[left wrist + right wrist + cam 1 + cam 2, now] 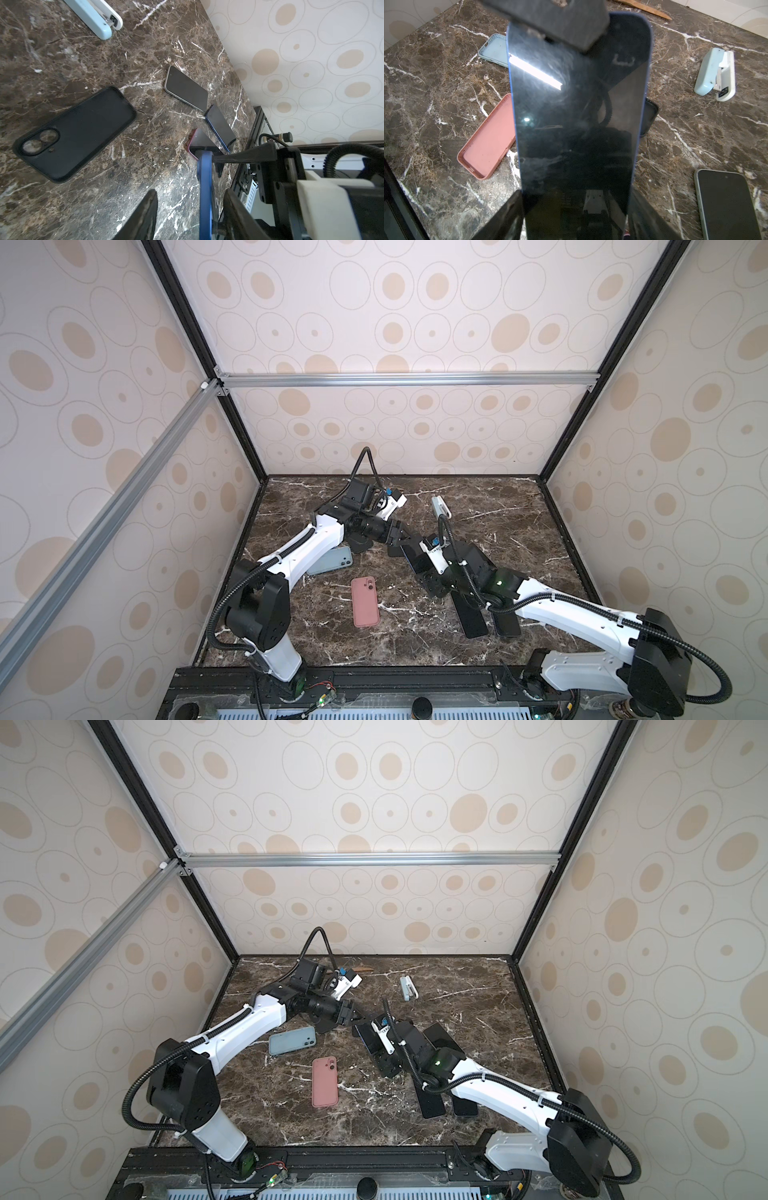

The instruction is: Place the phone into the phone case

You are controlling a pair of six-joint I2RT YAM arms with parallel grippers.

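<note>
On the table (519,531) a pale blue case (291,1040) lies at nine o'clock from the centre and a pink case (365,601) at seven. The left gripper (190,190) has its jaws spread either side of the top edge of the blue phone (575,124), not yet pinching it. A black case (79,133) lies flat nearby. The right gripper (576,195) pinches the phone's lower end, holding it off the table near the centre. A stapler (440,506) sits at one o'clock

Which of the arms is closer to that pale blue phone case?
Left. The left arm passes just beside the pale blue case, overlapping its end in a top view; the right arm lies across the table.
</note>
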